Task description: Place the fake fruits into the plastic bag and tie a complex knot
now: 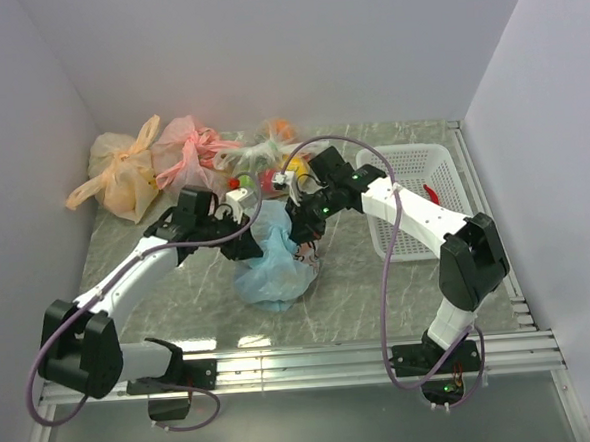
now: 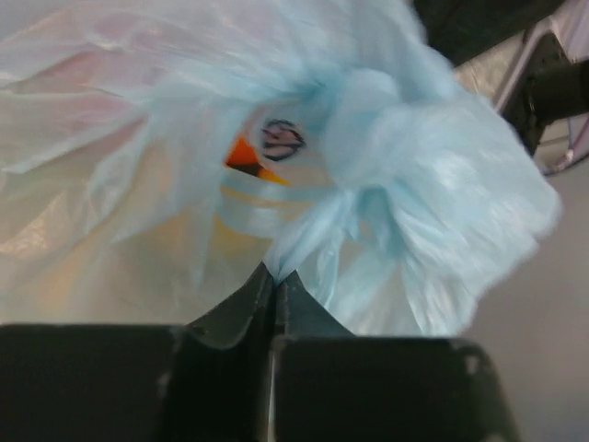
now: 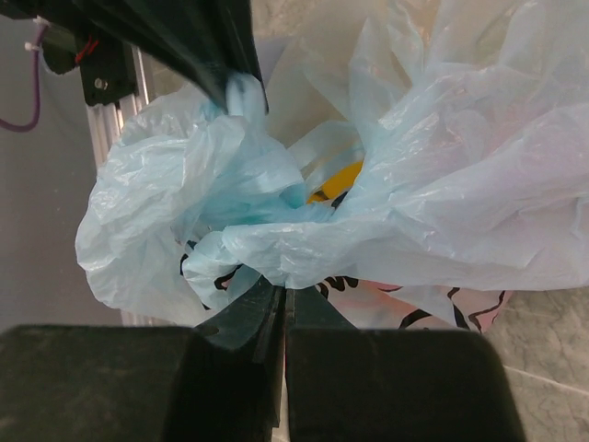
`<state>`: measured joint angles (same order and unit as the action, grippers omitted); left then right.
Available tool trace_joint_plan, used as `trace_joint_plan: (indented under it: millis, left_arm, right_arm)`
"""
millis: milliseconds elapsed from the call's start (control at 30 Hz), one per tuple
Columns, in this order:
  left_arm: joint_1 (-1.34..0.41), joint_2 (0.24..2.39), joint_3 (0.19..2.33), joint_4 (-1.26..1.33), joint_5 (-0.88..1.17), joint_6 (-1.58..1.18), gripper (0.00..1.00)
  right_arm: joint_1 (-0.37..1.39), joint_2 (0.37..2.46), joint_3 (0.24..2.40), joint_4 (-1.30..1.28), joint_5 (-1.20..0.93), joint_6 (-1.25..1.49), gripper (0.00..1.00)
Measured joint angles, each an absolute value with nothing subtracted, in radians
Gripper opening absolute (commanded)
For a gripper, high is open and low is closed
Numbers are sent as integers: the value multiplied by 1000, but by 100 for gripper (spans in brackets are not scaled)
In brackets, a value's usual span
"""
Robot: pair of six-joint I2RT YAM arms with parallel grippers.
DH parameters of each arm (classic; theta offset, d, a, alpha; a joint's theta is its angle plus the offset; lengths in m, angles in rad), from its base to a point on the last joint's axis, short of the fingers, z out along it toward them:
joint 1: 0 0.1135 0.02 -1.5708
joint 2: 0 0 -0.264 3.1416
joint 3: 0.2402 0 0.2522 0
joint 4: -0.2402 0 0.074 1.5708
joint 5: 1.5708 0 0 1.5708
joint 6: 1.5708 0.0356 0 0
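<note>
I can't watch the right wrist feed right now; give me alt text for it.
The right gripper, fingers shut, pinches a fold of the light blue plastic bag at bottom centre. At top left the left gripper grips a twisted strand of it, and a yellow piece shows through the gap between.

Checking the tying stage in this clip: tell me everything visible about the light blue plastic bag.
The light blue plastic bag is thin, crinkly and half see-through, with dark cartoon prints; a yellow-orange object shows inside. It sits on the marbled table between the arms, its body slumped and its top gathered into bunched folds. The left gripper and the right gripper each pinch a fold, jaws shut. Whether it is tied yet cannot be told.
</note>
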<state>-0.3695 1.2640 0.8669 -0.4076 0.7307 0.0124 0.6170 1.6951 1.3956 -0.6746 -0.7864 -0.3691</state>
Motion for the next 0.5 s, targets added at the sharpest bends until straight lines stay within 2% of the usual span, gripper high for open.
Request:
trace_joint_plan:
  millis: [200, 500]
  left_arm:
    - [-320, 1279, 873, -391, 653, -40, 0]
    - [-176, 1065, 809, -361, 492, -129, 0]
  right_arm:
    - [604, 1696, 1407, -715, -744, -405, 0]
    - [535, 1671, 1383, -759, -656, -472, 0]
